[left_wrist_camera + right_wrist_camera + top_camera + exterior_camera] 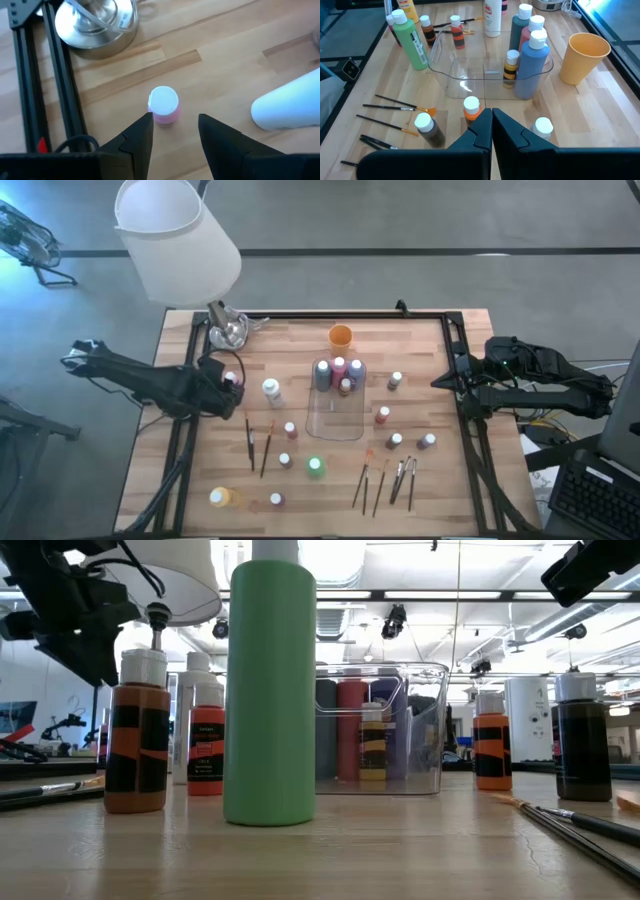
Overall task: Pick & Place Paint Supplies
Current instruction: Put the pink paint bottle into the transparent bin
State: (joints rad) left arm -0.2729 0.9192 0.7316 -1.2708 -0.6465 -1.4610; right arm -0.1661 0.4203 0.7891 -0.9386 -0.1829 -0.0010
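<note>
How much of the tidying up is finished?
Four bottles already stand in the clear tray. The left end effector, open, hovers over a pink bottle. Many bottles and all the brushes lie outside. The right end effector waits shut at the table's edge.

We see even, bright overhead light on the wooden table (300, 350), with only soft shadows. In the low view, ceiling fixtures blow out to white and backlight the green bottle (269, 690), which looms large and soft-edged. Glare streaks the clear tray (470, 80). The white bottle (290, 102) in the left wrist view is blurred.
</note>
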